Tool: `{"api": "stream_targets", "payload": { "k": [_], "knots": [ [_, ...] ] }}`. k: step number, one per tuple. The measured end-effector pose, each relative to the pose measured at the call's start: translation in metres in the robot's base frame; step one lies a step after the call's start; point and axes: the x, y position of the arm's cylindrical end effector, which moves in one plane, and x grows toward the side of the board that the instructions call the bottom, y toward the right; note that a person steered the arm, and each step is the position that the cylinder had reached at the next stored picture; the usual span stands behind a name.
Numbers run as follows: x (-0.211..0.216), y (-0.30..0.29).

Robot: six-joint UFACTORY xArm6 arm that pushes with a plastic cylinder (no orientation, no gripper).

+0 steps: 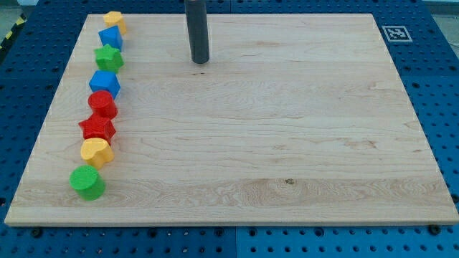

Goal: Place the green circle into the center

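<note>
No pincer fitted, so its state could not be told. My tip (200, 61) stood well apart from the green circle (87, 183), at the desk's (287, 143) lower-left. Risk: a careless approach disturbing the adjacent yellow block (95, 152).

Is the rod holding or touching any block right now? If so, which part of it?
Nothing is held. My tip rests on the bare wooden board near the view's top, apart from every block; the green circle block sits untouched at the bottom left.
</note>
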Motion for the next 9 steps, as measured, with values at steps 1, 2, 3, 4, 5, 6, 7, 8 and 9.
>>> {"api": "stream_targets", "payload": {
  "k": [1, 2, 3, 4, 5, 6, 7, 8, 9],
  "knots": [
    [0.006, 0.000],
    [0.050, 0.000],
    [0.104, 0.000],
    [0.163, 0.000],
    [0.224, -0.006],
    [0.274, -0.020],
    [0.294, -0.047],
    [0.294, -0.048],
    [0.295, -0.052]
  ]
}}
